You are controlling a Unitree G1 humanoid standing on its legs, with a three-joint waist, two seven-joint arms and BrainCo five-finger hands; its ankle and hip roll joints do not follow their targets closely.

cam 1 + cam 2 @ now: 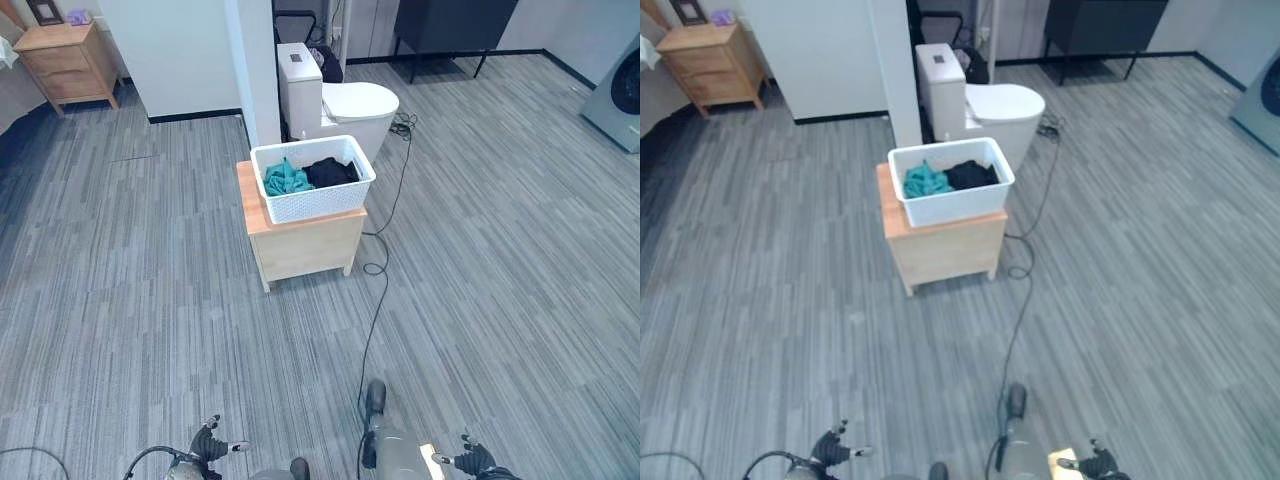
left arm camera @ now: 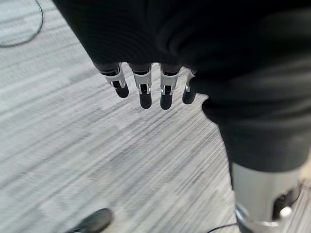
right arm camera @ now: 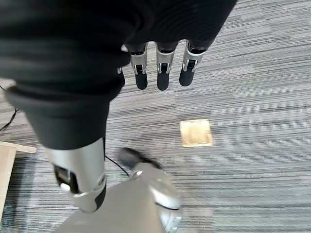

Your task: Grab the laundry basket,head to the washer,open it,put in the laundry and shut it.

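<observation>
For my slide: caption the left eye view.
White laundry basket with teal and black clothes sits on a small wooden cabinet.

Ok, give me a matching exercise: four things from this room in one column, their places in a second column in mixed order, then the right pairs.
Things:
1. laundry basket
2. washer
3. toilet
4. teal cloth

Places:
A. far right edge of the room
B. on top of the small wooden cabinet
C. inside the basket, beside the black cloth
D. just behind the cabinet, by the white wall

Pairs: 1-B, 2-A, 3-D, 4-C
</observation>
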